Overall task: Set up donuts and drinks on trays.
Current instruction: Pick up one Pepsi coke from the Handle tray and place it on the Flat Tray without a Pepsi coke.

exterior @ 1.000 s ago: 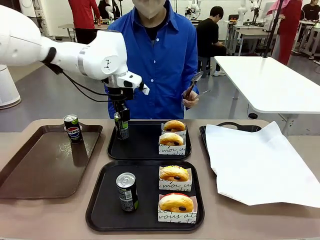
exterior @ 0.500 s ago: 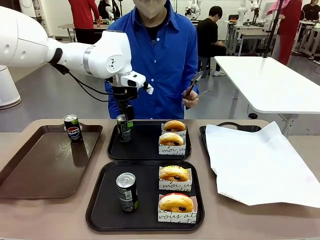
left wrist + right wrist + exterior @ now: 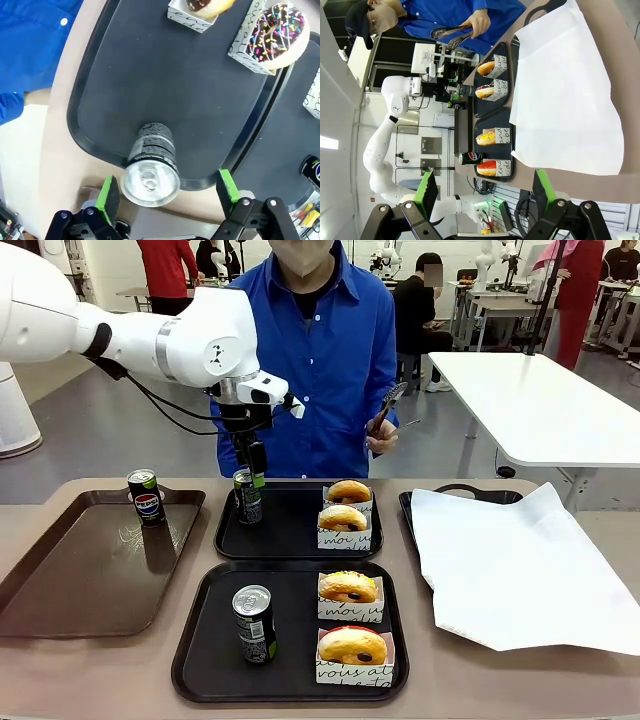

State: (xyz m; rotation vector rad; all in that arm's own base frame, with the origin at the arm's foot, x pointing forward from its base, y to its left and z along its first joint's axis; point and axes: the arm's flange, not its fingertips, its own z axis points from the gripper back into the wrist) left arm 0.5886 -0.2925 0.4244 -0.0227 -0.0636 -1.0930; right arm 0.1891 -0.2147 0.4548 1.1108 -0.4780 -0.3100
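The jaws of the left gripper (image 3: 165, 192) stand apart, their green pads either side of and above the silver top of a dark can (image 3: 247, 496) that stands upright in the far left corner of the far black tray (image 3: 290, 542), not touching it. The jaws of the right gripper (image 3: 482, 190) are likewise spread wide, holding nothing, high above the surface. On the far tray's right side sit two sleeved donuts (image 3: 344, 519), one behind the other; a chocolate sprinkled one (image 3: 278, 35) shows in the left wrist view. The near black tray (image 3: 205, 660) carries a second can (image 3: 254, 624) on its left and two more sleeved donuts (image 3: 351, 645) on its right. To the left lies a larger brown tray (image 3: 60, 590) with a third can (image 3: 146, 497) in its far corner. To the right, white paper (image 3: 520, 560) covers another tray. A person in a blue shirt (image 3: 320, 350) stands at the far side, one hand (image 3: 382, 438) holding tongs (image 3: 388, 406). The left arm (image 3: 120, 335) reaches in from the left, wrist turned straight down over the far tray's can.
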